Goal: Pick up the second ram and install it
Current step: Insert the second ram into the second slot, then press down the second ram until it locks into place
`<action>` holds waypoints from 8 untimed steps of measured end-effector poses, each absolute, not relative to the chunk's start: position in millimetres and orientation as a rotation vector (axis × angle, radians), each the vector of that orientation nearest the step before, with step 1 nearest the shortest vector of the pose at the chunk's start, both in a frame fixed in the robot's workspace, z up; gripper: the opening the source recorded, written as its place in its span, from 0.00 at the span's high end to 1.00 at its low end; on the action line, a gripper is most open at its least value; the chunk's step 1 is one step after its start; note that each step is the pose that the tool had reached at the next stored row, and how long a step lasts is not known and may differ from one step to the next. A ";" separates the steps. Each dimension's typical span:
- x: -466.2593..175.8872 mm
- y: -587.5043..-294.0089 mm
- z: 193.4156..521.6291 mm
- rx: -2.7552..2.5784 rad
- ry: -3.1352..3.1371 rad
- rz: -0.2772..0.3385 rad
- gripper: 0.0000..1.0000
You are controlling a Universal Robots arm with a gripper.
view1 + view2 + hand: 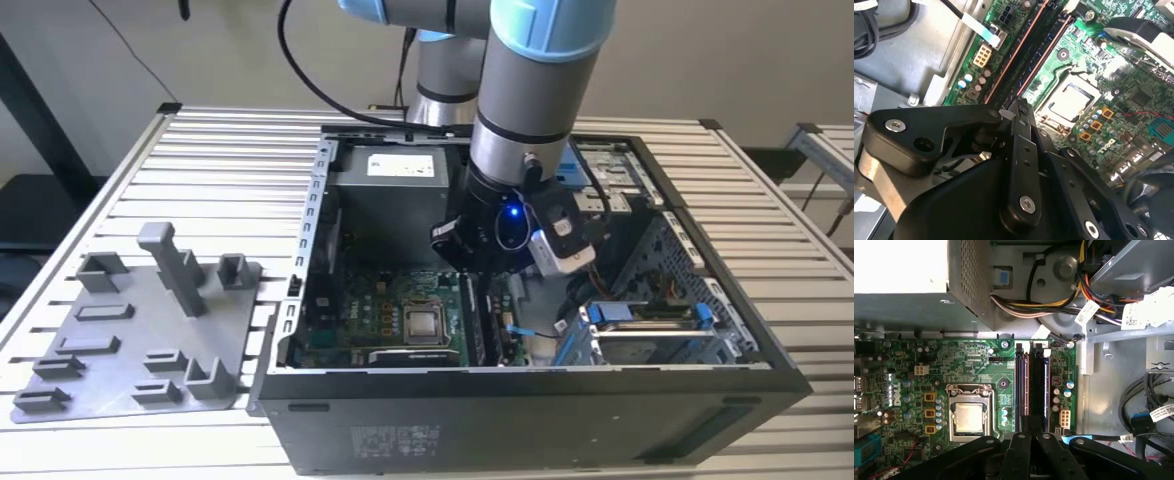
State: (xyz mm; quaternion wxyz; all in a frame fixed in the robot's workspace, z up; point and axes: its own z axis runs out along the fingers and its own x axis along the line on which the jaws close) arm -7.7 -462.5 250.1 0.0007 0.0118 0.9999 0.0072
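Fingers (1030,436) of the gripper (1021,107) are closed on the second ram (1037,390), which stands in a slot on the green motherboard (979,370). That board lies inside the open computer case (310,250) on the slatted table (200,150). White cable labels (1149,307) carry print too small to read.

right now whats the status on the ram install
Gripper down inside the open case, at the middle of the memory slots. Sticks seated in slots. CPU socket beside them, nothing blocking.

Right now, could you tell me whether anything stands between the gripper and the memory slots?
Nothing visible does: the gripper sits right at the memory slots, and the cables lie beyond their far end.
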 end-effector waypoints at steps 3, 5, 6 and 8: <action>-7.6 -462.5 250.1 0.037 3.140 0.021 0.89; -7.6 -462.5 250.1 0.037 3.140 0.021 0.89; -7.6 -462.5 250.1 0.037 3.140 0.021 0.89; -7.6 -462.5 250.1 0.037 3.140 0.021 0.89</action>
